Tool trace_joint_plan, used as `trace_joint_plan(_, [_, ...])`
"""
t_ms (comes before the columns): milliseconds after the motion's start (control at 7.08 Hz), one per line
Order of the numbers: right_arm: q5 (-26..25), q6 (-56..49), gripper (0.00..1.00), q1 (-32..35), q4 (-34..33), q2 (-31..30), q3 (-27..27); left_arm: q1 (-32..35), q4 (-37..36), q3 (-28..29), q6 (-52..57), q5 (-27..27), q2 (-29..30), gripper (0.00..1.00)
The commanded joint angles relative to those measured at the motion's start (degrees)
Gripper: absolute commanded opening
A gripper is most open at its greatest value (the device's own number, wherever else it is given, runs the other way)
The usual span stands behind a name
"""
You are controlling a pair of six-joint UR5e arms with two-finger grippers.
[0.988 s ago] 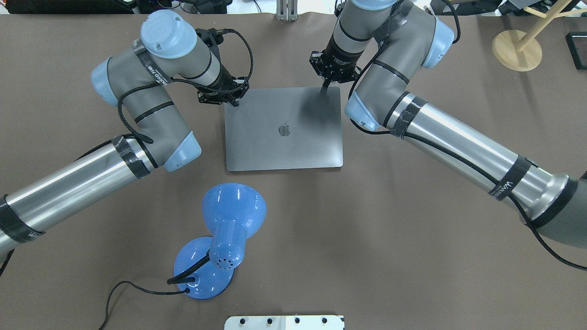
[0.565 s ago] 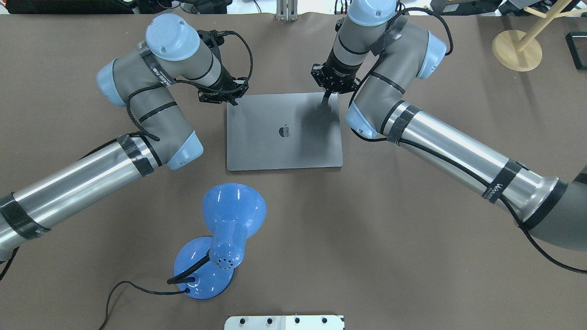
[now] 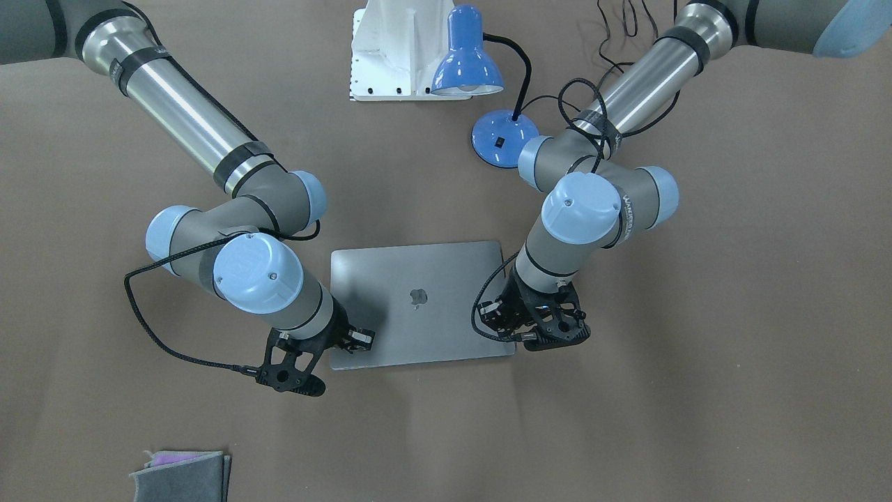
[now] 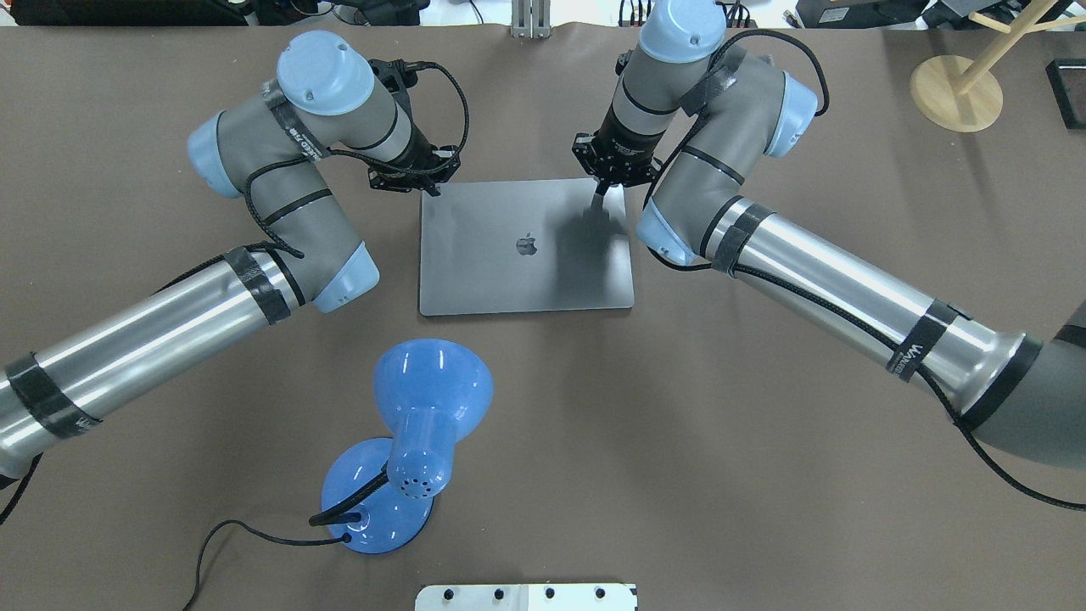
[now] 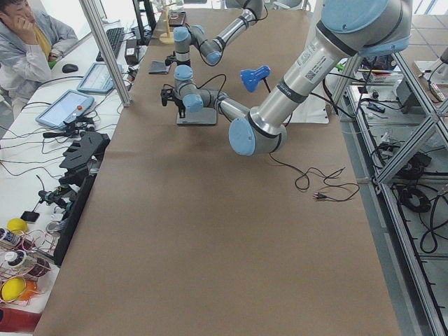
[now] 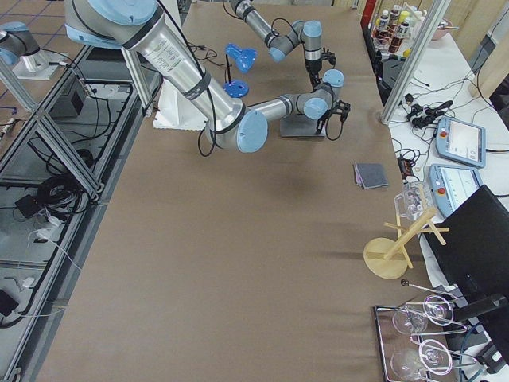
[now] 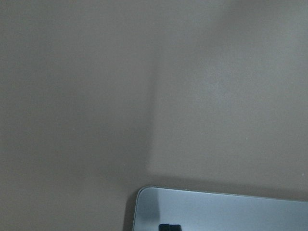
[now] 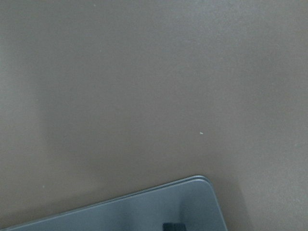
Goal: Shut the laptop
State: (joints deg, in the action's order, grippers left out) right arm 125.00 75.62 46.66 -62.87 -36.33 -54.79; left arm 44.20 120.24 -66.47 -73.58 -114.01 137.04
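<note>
Overhead, laptop: the slim space-grey metal laptop lies lid-down on the brown table, midway along it and toward its far edge, with the logo facing up.
Overhead, arms: both reach forward with elbows bent outward and wrists turned down. The left gripper sits at the lid's far-left corner, the right gripper near its far-right corner.
Overhead, jaws: each gripper shows 1 narrow dark tip, so both pairs look pressed together, pinching nothing.
Front-facing: the lid reads flat. The round blue metal desk lamp stands near the robot's edge.
Side views: both grippers are too small to judge.
Left wrist: a dark tip touches the lid just inside its rounded corner.
Right wrist: 2 thin lines run along the corner edge, so probably a hairline seam remains.
Step in hand: likely the last press. Push both corners straight down, evenly and lightly, without sliding off the far edge.
</note>
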Motion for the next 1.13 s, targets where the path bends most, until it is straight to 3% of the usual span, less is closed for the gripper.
trace_joint_plan(0, [9.8, -0.4, 0.0, 6.9, -0.8, -3.3, -7.1, 3.1, -3.8, -6.0, 0.3, -3.3, -1.0, 0.31])
trace_joint_plan(141, [14.1, -2.8, 0.0, 12.0, -0.7, -10.9, -14.9, 7.8, -8.7, -12.0, 2.6, -10.9, -4.6, 0.31])
trace_joint_plan(424, [19.5, -9.8, 0.0, 21.8, -3.4, -23.5, -29.1, 19.3, -20.7, -28.3, 21.4, -19.6, -17.5, 0.3])
trace_joint_plan(706, [20.4, -23.6, 0.0, 27.9, -7.6, -39.8, -41.9, 26.7, -33.1, -41.1, 40.4, -20.7, -29.2, 0.3])
trace_joint_plan(847, [20.4, -32.0, 0.0, 32.3, -10.8, -46.5, -46.4, 32.2, -34.4, -43.5, 50.5, -20.7, -35.8, 0.3])
trace_joint_plan(988, [20.1, -42.7, 0.0, 35.9, -15.0, -53.1, -50.2, 37.5, -34.3, -44.1, 61.3, -20.7, -42.4, 0.41])
